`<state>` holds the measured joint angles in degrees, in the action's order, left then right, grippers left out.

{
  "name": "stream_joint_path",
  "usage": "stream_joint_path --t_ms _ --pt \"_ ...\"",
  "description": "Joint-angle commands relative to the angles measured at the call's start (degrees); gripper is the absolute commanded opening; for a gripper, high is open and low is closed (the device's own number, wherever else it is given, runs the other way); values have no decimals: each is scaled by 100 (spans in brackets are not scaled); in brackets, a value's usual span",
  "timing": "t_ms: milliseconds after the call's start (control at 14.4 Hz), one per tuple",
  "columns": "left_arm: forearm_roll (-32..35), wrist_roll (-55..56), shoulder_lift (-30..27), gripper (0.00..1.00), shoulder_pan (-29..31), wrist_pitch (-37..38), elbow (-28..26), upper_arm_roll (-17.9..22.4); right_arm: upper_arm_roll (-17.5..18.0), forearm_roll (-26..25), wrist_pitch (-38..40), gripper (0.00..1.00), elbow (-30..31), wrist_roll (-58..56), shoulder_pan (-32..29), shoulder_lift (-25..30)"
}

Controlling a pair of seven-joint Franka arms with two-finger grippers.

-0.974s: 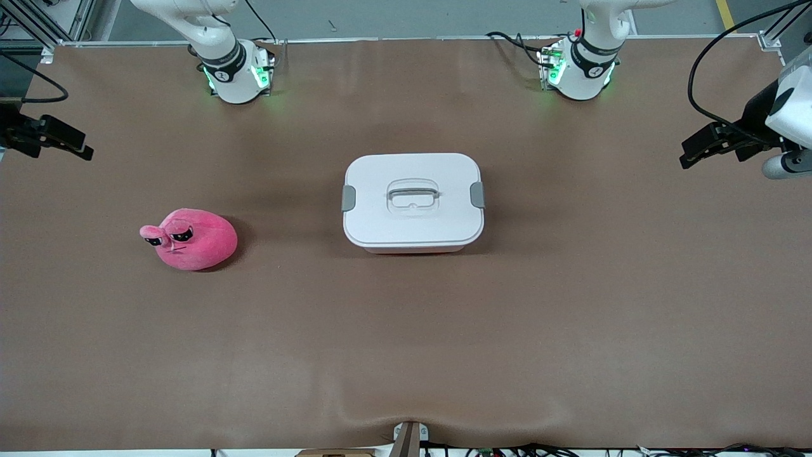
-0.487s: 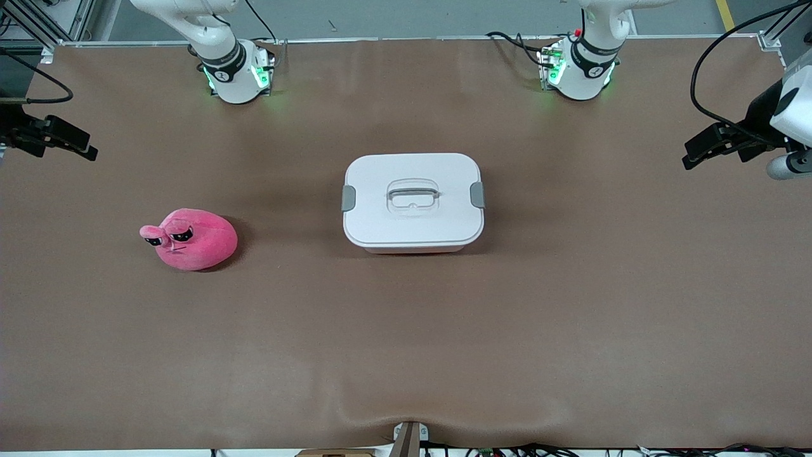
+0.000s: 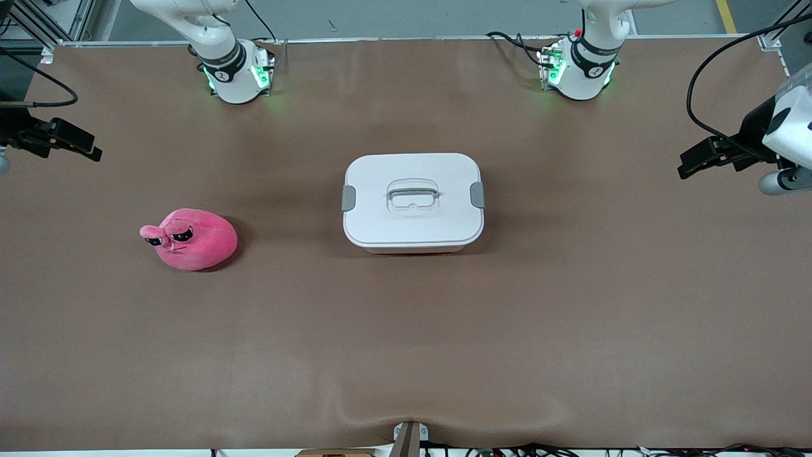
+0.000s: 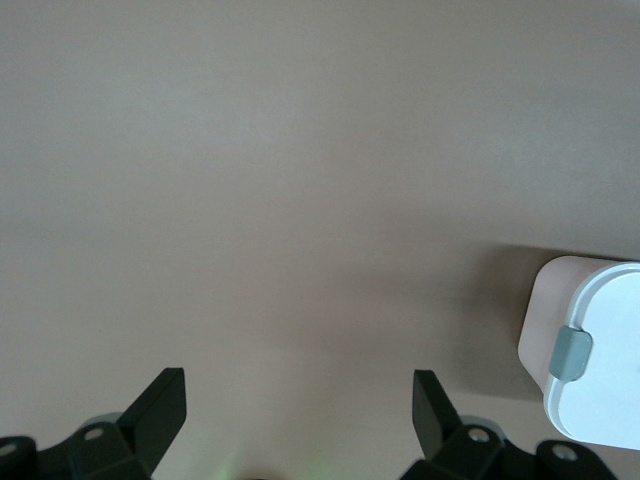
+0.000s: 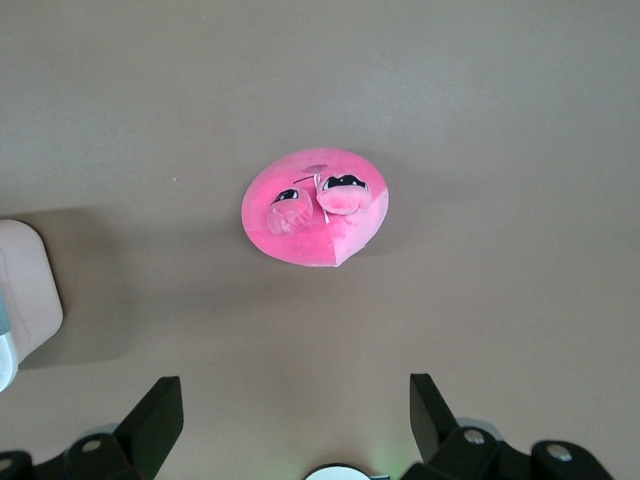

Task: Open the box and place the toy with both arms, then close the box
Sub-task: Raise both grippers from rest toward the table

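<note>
The white box (image 3: 413,201) sits shut mid-table, its lid on, grey latches at both ends and a recessed handle on top. The pink plush toy (image 3: 190,238) lies toward the right arm's end of the table, a little nearer the front camera than the box. My left gripper (image 3: 688,166) hangs open over the left arm's end of the table; its wrist view shows one corner of the box (image 4: 590,350) past the wide-apart fingers (image 4: 155,410). My right gripper (image 3: 89,150) hovers open over the right arm's end, and the toy (image 5: 315,205) shows in its wrist view past the gripper (image 5: 295,410).
The brown table mat (image 3: 406,330) spreads around both things. Black cables (image 3: 704,82) loop by the left arm. A small bracket (image 3: 408,438) sticks up at the mat's near edge.
The right gripper has crept inward over the table. The left gripper has dropped slightly. Box and toy have not moved.
</note>
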<state>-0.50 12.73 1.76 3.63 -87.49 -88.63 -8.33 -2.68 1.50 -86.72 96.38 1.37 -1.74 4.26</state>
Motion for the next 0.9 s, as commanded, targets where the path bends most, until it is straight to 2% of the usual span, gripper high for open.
stream_joint_path --t_ms 0,348,835 --pt "-90 429 201 100 -20 74 171 -28 -13 -27 -214 100 276 30 34 102" --pt "-257 2073 290 100 -441 74 162 -72 -13 -27 -573 100 469 -233 34 76" --pt "-363 3752 351 100 -1074 74 162 -99 -13 -18 -1268 100 829 -568 210 -276"
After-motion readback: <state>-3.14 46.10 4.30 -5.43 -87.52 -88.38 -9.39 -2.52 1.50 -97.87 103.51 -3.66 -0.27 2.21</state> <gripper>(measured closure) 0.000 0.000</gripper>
